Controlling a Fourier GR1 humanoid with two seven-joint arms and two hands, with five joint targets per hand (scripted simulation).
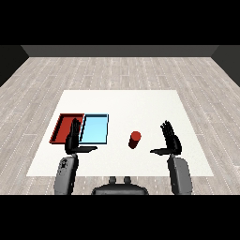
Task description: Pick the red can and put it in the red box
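So, white table (pixel 140 101) carries the red tray (pixel 60 127) and light blue tray (pixel 95 129) side by side at 9 o'clock of the red can (pixel 135 139), which stands upright mid-table, well apart from both. Right hand (pixel 171 140) at the can's 3 o'clock and left hand (pixel 73 140) over the trays' seam both have fingers spread, holding nothing. The can is probably light, stiff and smooth; best taken by curling round its mid-side.

Only 1 view is given, the head view. It looks down and forward from above the near edge of the bench (pixel 122 101), far enough back to take in the whole white top and the wood floor (pixel 122 70) beyond it, up to a dark back wall (pixel 122 50).
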